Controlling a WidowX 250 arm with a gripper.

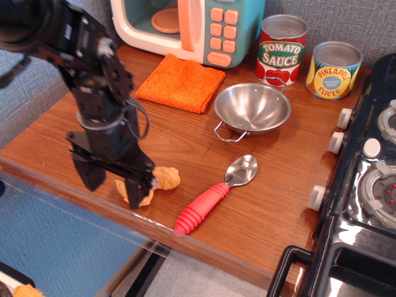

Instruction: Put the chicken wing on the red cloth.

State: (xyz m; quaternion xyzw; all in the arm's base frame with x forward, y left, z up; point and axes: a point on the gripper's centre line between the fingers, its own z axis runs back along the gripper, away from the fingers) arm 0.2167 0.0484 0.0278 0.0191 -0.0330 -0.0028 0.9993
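The chicken wing point(163, 178) is a golden-orange lumpy toy lying near the front edge of the wooden counter point(185, 142). My black gripper point(117, 184) is open and hangs low over the wing's left end, one finger in front of it and one to its left, hiding that part. The red cloth point(180, 82) is a folded orange-red square lying flat at the back, in front of the toy microwave point(185, 28). Nothing lies on it.
A steel bowl point(252, 109) sits right of the cloth. A spoon with a red handle point(213, 195) lies right of the wing. Tomato sauce point(281, 49) and pineapple point(333, 69) cans stand at the back right. A toy stove point(365, 185) borders the right side.
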